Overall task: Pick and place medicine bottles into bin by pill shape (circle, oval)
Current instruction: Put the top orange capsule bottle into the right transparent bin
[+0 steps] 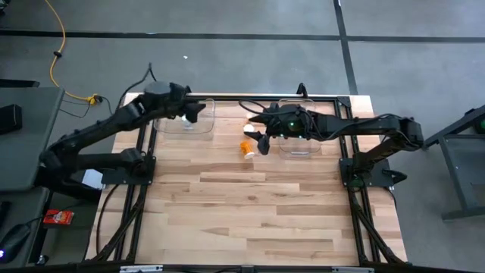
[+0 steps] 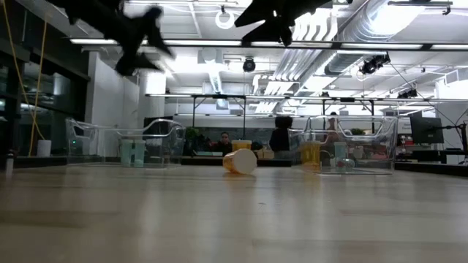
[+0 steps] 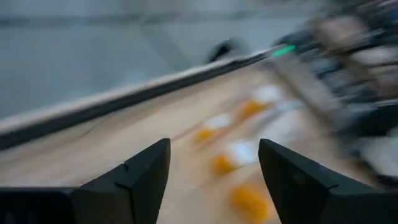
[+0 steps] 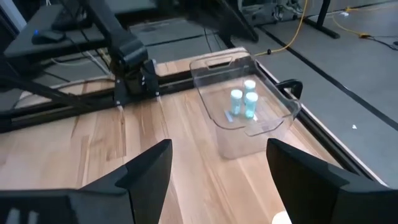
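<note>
An orange bottle (image 1: 248, 149) lies on its side on the table between the two clear bins; it also shows in the low view (image 2: 240, 161). A white-capped bottle (image 1: 246, 130) stands just behind it. My right gripper (image 1: 262, 144) is open and empty, raised beside these bottles, right of them. My left gripper (image 1: 198, 111) is open and empty, raised over the right end of the left bin (image 1: 184, 123). That bin holds three pale vials (image 4: 244, 99). The left wrist view shows blurred orange bottles (image 3: 221, 163) on the table ahead of the open fingers.
The right clear bin (image 1: 299, 135) stands at the far right and holds an orange bottle (image 2: 311, 153) and other vials. A black frame rail (image 1: 250, 96) runs along the table's far edge. People sit in the room beyond (image 2: 281, 135). Bare wood lies toward the near edge (image 1: 250, 212).
</note>
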You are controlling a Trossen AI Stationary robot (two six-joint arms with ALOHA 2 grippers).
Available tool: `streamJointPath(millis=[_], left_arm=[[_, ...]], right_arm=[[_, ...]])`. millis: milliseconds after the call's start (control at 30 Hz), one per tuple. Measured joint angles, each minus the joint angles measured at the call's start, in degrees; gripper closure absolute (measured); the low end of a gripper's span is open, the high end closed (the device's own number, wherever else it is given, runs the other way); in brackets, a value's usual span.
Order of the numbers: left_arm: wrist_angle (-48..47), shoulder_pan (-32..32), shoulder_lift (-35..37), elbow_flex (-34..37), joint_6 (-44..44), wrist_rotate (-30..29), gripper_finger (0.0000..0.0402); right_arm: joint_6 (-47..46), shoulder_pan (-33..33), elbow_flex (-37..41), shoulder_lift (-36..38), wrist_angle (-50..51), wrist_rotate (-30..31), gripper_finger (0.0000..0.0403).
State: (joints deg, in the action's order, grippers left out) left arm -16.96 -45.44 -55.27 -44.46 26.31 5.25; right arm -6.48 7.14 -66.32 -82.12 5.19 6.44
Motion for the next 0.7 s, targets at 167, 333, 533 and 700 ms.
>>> streamJointPath(millis=[167,333,533,700], left_arm=[[17.9,9.1,6.4,2.1,-0.3,2.6,0.0169],[34.4,19.7,10.4,7.9,-0.1,-0.9,0.017],[38.1,29.2,11.1,12.6,0.1,-8.1,0.017],[38.3,31.0,11.1,12.6,-1.0,-9.2,0.017]], right_arm=[[-1.2,-0.2,0.0,1.7,0.1,0.0,0.0148],[-2.5,-0.2,0.0,2.6,0.1,-0.4,0.0148],[-4.1,-0.2,0.0,2.7,0.1,-0.8,0.0148],[-9.3,-0.2,0.0,2.7,0.1,-1.1,0.0148]])
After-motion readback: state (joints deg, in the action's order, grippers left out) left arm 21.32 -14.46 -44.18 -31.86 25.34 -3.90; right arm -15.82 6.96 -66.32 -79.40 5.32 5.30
